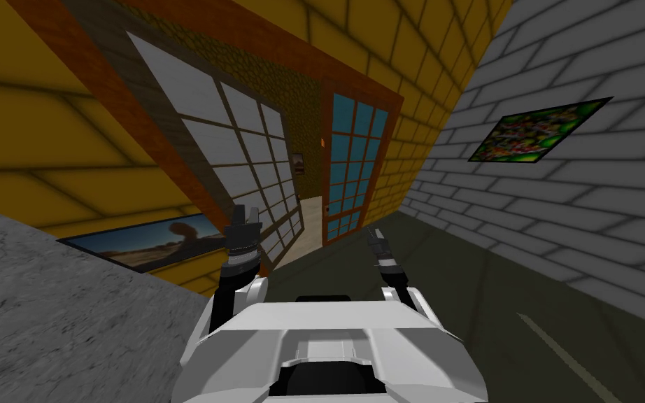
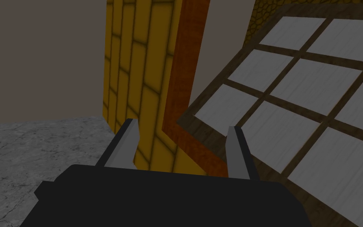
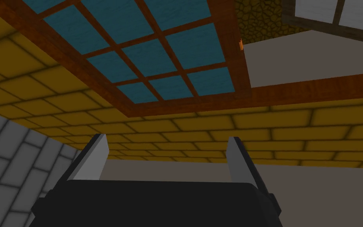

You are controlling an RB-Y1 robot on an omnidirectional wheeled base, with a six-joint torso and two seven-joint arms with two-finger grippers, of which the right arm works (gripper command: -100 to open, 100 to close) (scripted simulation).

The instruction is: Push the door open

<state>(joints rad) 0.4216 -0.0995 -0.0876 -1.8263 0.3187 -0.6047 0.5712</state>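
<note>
Our left gripper (image 1: pixel 245 208), fingers spread, hovers nearest the white-paned door (image 1: pixel 241 106), apparently ajar, just ahead; our right gripper (image 1: pixel 373 233), likewise spread, hangs farther right.

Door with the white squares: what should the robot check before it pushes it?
1. Left gripper empty and ready: ok. Its fingers stand apart with nothing between them.
2. Left gripper close to the white-paned door: ok. The door's dark frame lies just past one finger. Whether they touch: cannot tell.
3. Door free to swing: ok. In the head view a gap shows between it and the blue-paned door.
4. Right gripper out of the way: ok. It is open and faces the blue-paned door and the yellow brick wall, apart from both.
5. Path beyond the gap clear: cannot tell. Just a strip of light floor shows.
</note>
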